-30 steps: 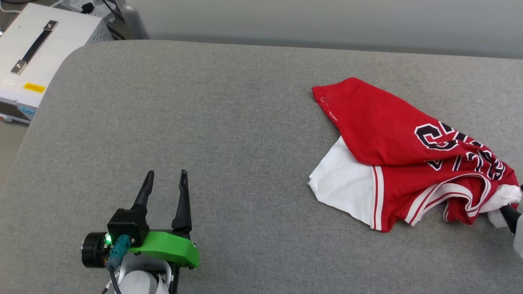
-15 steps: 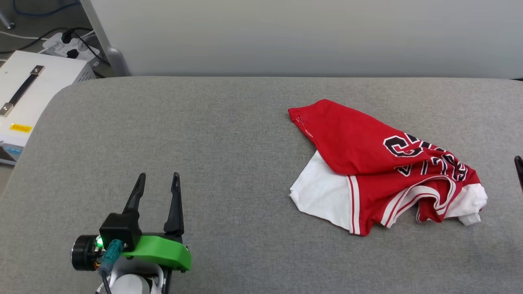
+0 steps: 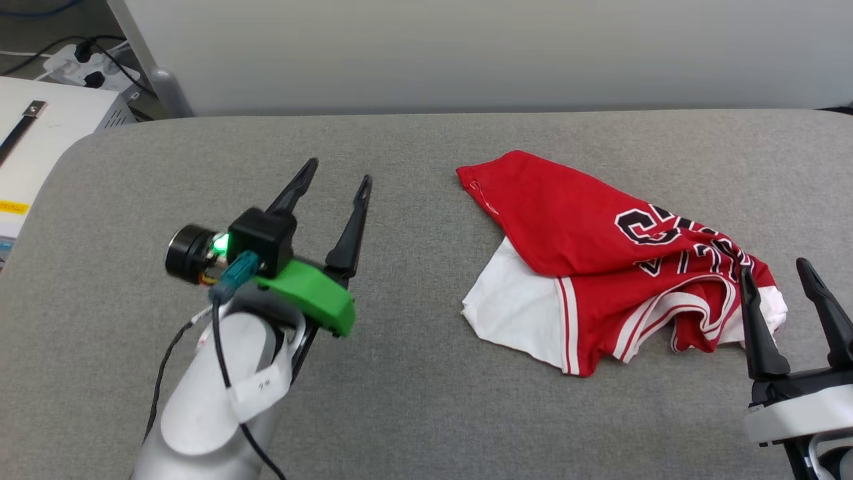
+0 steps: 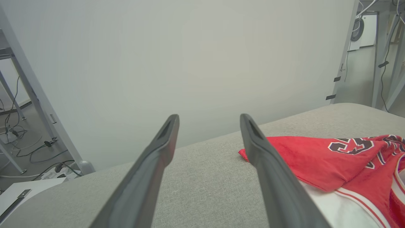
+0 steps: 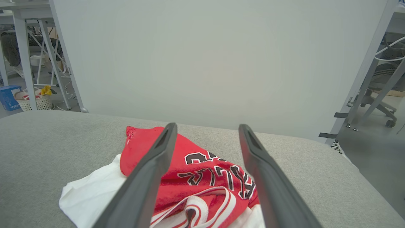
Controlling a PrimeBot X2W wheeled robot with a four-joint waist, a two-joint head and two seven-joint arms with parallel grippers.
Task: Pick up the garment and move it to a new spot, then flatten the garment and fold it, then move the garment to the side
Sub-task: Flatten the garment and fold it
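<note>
The garment [image 3: 600, 260] lies crumpled on the grey padded table [image 3: 413, 373], right of centre: red cloth with black white-outlined print, a white sleeve spread at its near left. It also shows in the left wrist view [image 4: 319, 161] and the right wrist view [image 5: 202, 177]. My left gripper [image 3: 338, 172] is open, raised over the table's middle left, apart from the garment. At the lower right my right gripper [image 3: 773, 268] is open, its left fingertip at the garment's right end; nothing is between its fingers.
A white equipment case [image 3: 30, 133] with a dark handle stands off the table's left edge, with a power strip and cables [image 3: 86, 63] behind it. A pale partition wall [image 3: 466, 53] runs along the table's far edge. Grey tabletop lies bare left of the garment.
My left arm has lifted and swung forward and to the right. My right gripper has left the garment's right end, drawn off, and come back in at the lower right. The camera has shifted.
</note>
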